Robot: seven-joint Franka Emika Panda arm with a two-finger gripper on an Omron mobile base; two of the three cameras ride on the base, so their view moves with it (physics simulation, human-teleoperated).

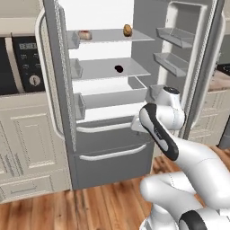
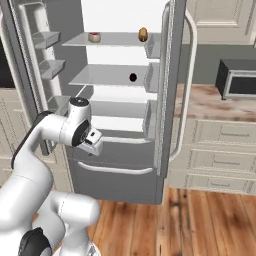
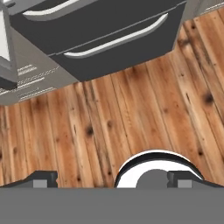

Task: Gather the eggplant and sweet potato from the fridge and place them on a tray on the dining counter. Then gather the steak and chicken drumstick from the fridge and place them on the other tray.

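The fridge (image 1: 112, 152) stands with both upper doors swung wide. On its top shelf sit the steak (image 1: 84, 34), red-topped, at the left, and the tan-brown chicken drumstick (image 1: 127, 30) at the right. One shelf lower lies a small dark lump, the eggplant (image 1: 118, 68). No sweet potato shows, and the trays and dining counter are out of view. My gripper (image 3: 111, 179) hangs low in front of the fridge's drawer fronts and points down at the floor. It is open, its fingertips (image 3: 43, 178) far apart with nothing between them.
The left fridge door (image 1: 56, 67) and the right door (image 1: 197, 58) with its bins flank the arm. Cream cabinets with an oven panel (image 1: 27, 58) stand to the left. A worktop with a dark appliance (image 2: 237, 77) is on the right. Wooden floor (image 3: 131, 118) lies below.
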